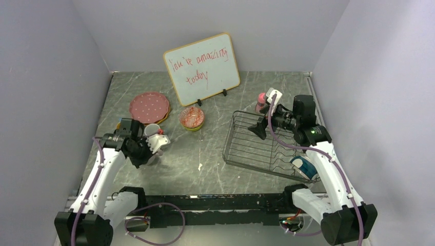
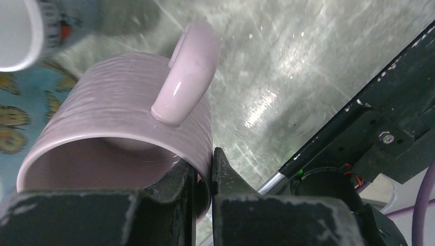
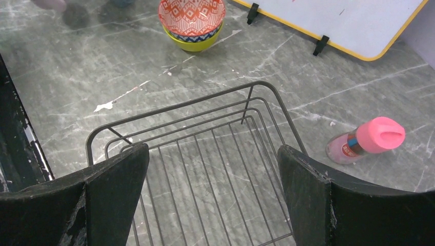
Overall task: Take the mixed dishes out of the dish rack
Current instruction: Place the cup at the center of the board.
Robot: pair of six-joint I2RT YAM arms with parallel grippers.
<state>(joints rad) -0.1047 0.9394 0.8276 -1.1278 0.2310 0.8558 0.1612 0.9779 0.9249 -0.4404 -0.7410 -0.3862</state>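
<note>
The grey marbled table [image 1: 215, 169] is carrying everything. The dish rack [image 1: 256, 151] is sitting on its right half, the largest container here, and it is holding only 1 piece: the teal-white bowl [image 1: 301, 166], resting at the near right corner among the slot ridges and partly hidden by the right arm. The rest of the wire floor is showing bare in the right wrist view.

The whiteboard [image 1: 202, 67] is standing at the back. In front of it on the left, the pink dotted plate [image 1: 149, 107] is lying on top of the orange plate [image 1: 166, 116]. Just to the right, 3 bowls are nesting: the red-patterned bowl [image 3: 191, 15] is sitting in the blue-white patterned bowl [image 3: 198, 37], which is sitting in the yellow bowl [image 3: 197, 46].

The left gripper [image 2: 204, 169] is pinching the rim of the lilac mug [image 2: 118, 102], 1 finger inside and 1 outside the wall, with the handle facing the camera. The mug is looking empty; whether it is touching the table I cannot tell. A white cup [image 2: 15, 31] is standing just beside it, near a blue butterfly-patterned surface [image 2: 15, 113].

The right gripper [image 3: 213, 154] is hanging over the rack's far end, its fingers spread wide with nothing between them. The pink bottle [image 3: 367, 141] is standing outside the rack.
</note>
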